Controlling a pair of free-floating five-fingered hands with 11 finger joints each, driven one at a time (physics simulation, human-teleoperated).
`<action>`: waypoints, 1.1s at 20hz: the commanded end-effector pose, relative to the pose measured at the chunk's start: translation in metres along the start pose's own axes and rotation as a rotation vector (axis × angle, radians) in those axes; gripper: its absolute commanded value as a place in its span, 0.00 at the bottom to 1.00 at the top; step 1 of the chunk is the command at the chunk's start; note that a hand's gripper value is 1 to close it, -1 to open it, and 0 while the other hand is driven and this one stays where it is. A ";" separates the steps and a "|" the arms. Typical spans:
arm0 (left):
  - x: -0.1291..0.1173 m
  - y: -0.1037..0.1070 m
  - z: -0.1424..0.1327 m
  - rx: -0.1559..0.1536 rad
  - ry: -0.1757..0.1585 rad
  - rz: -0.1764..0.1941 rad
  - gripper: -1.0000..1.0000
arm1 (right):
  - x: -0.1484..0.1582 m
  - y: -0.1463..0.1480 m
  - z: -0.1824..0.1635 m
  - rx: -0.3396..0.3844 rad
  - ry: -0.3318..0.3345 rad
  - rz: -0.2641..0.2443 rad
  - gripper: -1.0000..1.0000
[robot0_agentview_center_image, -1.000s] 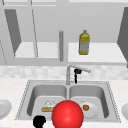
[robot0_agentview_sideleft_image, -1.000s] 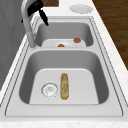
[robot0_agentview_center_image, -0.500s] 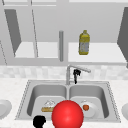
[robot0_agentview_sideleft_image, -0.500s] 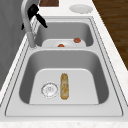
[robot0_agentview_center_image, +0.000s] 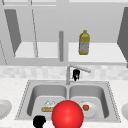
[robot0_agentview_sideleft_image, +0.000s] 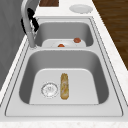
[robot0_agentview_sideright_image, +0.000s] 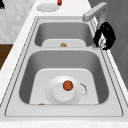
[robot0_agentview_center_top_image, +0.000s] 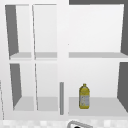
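My right hand (robot0_agentview_center_image: 76, 74) hangs just under the faucet's spout (robot0_agentview_center_image: 78, 68), behind the divide between the two basins. It also shows beside the faucet's column (robot0_agentview_sideleft_image: 28, 23) as a hand (robot0_agentview_sideleft_image: 32, 21), and below the spout in the right side view (robot0_agentview_sideright_image: 105, 36). My left hand (robot0_agentview_center_image: 39, 121) floats low at the sink's front left edge. A big red ball (robot0_agentview_center_image: 67, 115) fills the foreground before the front rim. A bread loaf (robot0_agentview_sideleft_image: 64, 85) lies in the left basin next to the drain (robot0_agentview_sideleft_image: 49, 89). In the right basin a white plate (robot0_agentview_sideright_image: 60, 96) carries a small orange-red fruit (robot0_agentview_sideright_image: 67, 85).
A yellow bottle (robot0_agentview_center_image: 84, 43) stands on the open cabinet shelf (robot0_agentview_center_top_image: 100, 106) above the sink. White plates rest on the counter at the left (robot0_agentview_center_image: 3, 108) and the right (robot0_agentview_center_image: 125, 110). A small red item (robot0_agentview_sideright_image: 59, 2) sits by the far plate (robot0_agentview_sideright_image: 47, 7).
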 end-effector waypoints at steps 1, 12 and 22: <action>0.000 0.000 0.000 0.000 0.000 0.000 0.50 | -0.004 0.008 0.003 0.023 -0.043 0.056 1.00; 0.000 0.000 0.000 0.000 0.000 0.000 0.50 | 0.005 0.004 0.017 -0.022 -0.001 -0.019 1.00; 0.000 0.000 0.000 0.000 0.000 0.000 0.50 | 0.070 -0.002 0.010 -0.086 0.367 0.130 1.00</action>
